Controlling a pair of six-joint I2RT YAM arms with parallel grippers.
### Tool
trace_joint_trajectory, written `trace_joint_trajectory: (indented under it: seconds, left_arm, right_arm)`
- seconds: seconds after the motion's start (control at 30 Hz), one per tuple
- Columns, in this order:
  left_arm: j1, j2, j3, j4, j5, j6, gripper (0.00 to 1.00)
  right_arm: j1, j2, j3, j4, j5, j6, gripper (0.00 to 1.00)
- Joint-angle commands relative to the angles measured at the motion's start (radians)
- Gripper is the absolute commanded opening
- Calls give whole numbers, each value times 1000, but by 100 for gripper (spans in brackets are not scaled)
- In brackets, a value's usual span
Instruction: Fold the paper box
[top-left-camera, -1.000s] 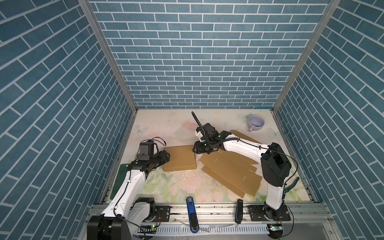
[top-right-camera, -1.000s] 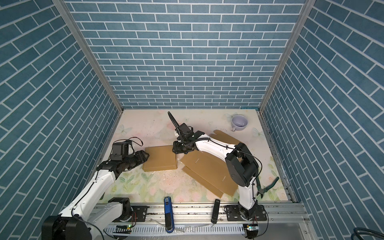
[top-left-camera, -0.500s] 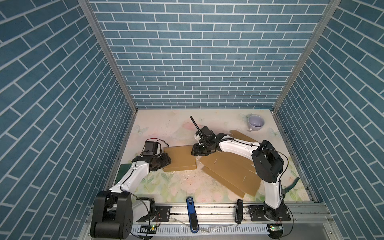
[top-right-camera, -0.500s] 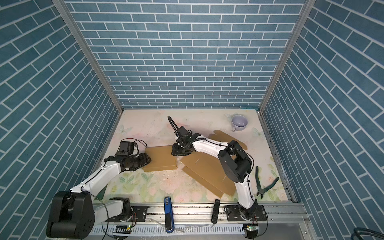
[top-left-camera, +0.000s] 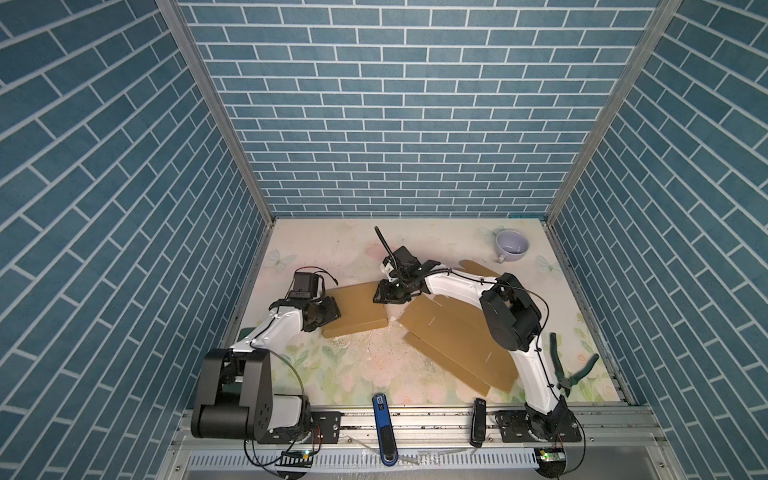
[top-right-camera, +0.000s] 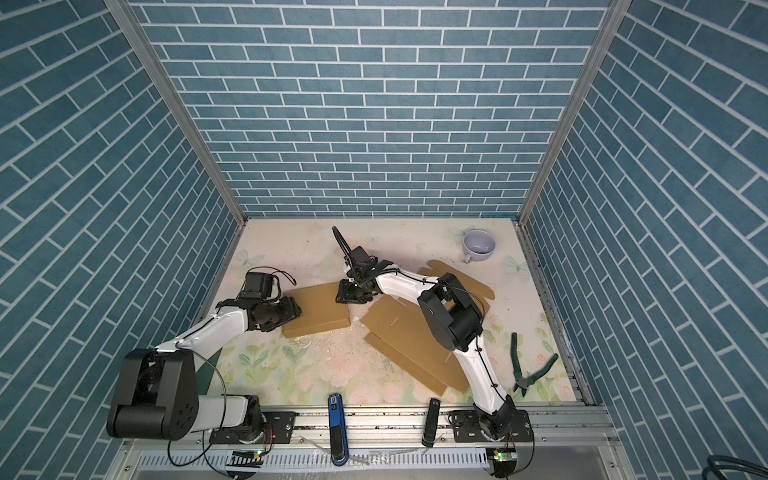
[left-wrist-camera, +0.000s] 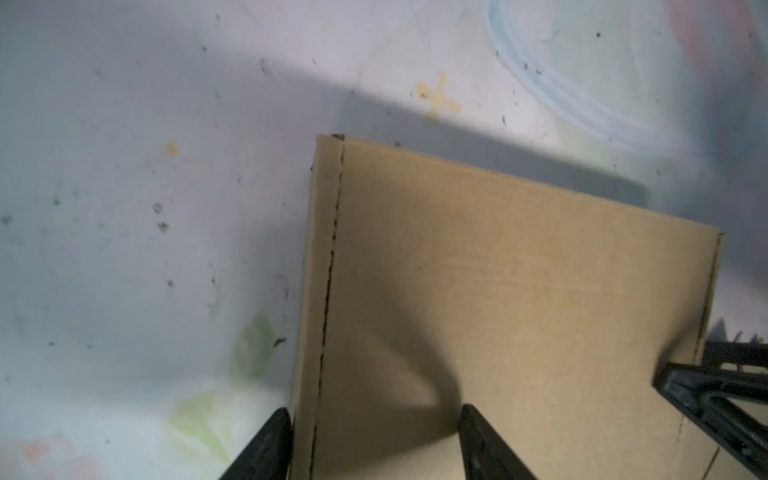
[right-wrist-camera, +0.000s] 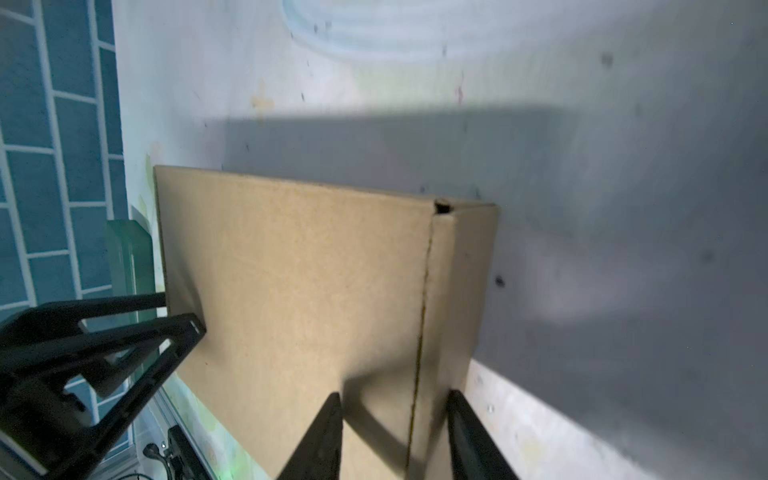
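A closed brown paper box (top-left-camera: 357, 307) (top-right-camera: 318, 309) lies flat on the table's left middle. My left gripper (top-left-camera: 330, 311) (top-right-camera: 293, 311) is at its left edge. In the left wrist view this gripper (left-wrist-camera: 374, 440) is open, one finger beside the side wall and the other over the lid (left-wrist-camera: 519, 291). My right gripper (top-left-camera: 380, 295) (top-right-camera: 343, 297) is at the box's far right corner. In the right wrist view it (right-wrist-camera: 395, 436) is open and straddles the fold line between the lid (right-wrist-camera: 291, 270) and the side wall.
Flat brown cardboard sheets (top-left-camera: 453, 345) lie right of the box, under the right arm. A lilac cup (top-left-camera: 512, 245) stands at the back right. Green-handled pliers (top-left-camera: 569, 374) lie at the right edge. A blue tool (top-left-camera: 381, 419) and a black bar (top-left-camera: 478, 419) rest on the front rail.
My right gripper has slid left onto the box's far right corner. The left arm has folded lower while its gripper stays at the box's left edge.
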Motion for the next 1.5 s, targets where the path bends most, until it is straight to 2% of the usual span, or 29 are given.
trace_joint_trajectory:
  seconds: [0.0, 0.1, 0.2, 0.3, 0.43, 0.63, 0.73, 0.9, 1.0, 1.13, 1.27, 1.47]
  left_arm:
    - [20, 53, 82, 49, -11, 0, 65]
    - [67, 99, 164, 30, -44, 14, 65]
    - [111, 147, 262, -9, -75, 46, 68]
    - [121, 172, 344, -66, -123, 73, 72]
    - [123, 164, 383, -84, -128, 71, 76]
    - [102, 109, 371, -85, -86, 62, 77]
    - [9, 79, 393, -120, -80, 78, 77]
    - [-237, 101, 466, -187, -34, 104, 77]
    - [-349, 131, 479, -207, 1, 116, 77]
    - [-445, 199, 504, -210, 76, 181, 77]
    - [-501, 298, 562, -207, 151, 267, 77]
    - [-600, 472, 734, -180, 140, 380, 78]
  right_arm:
    - [5, 89, 156, 20, -91, 6, 41]
    - [-10, 190, 313, 29, -117, 18, 42]
    - [-24, 278, 478, 8, -126, 15, 47]
    - [-41, 279, 517, -12, -98, 7, 55]
    - [-73, 91, 300, 12, 6, -44, 67]
    - [-136, -281, -89, -9, 128, -98, 68]
    - [-163, -454, -246, -86, 200, -107, 66]
    - [-203, -675, -449, -224, 314, -89, 65]
    - [-225, -779, -567, -231, 365, -56, 66]
    - [-246, -889, -671, -228, 397, -34, 66]
    - [-276, -988, -734, -259, 441, -7, 65]
    - [-331, -1109, -860, -265, 500, 80, 64]
